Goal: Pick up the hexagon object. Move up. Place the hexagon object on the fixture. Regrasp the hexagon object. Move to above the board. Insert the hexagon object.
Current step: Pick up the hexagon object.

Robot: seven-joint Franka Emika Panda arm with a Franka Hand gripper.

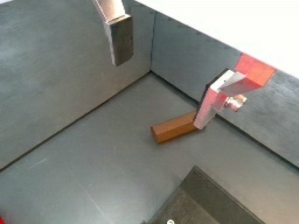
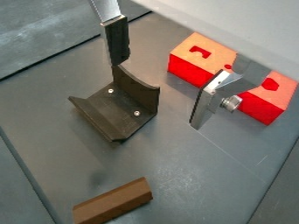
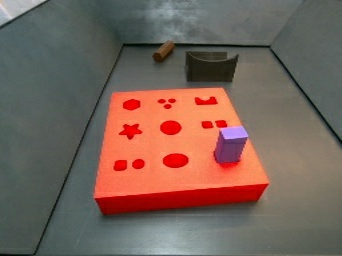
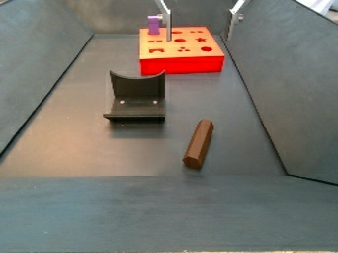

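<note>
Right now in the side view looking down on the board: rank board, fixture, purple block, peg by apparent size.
1. board
2. fixture
3. purple block
4. peg

Fixture and block look close, and the fixture sits farther back, so that pair is unsure. End effector isn't in this view; in a wrist view it hangs open.

A: How is my lighting?

B: I see even, diffuse light and soft shadows. The board [image 3: 174, 140] looks saturated, almost glowing, in a side view.

A: Sharpness?

B: The gripper [image 2: 163, 74] fingers look slightly soft in both wrist views; the floor [image 4: 145, 158] carries a faint sheen.
</note>
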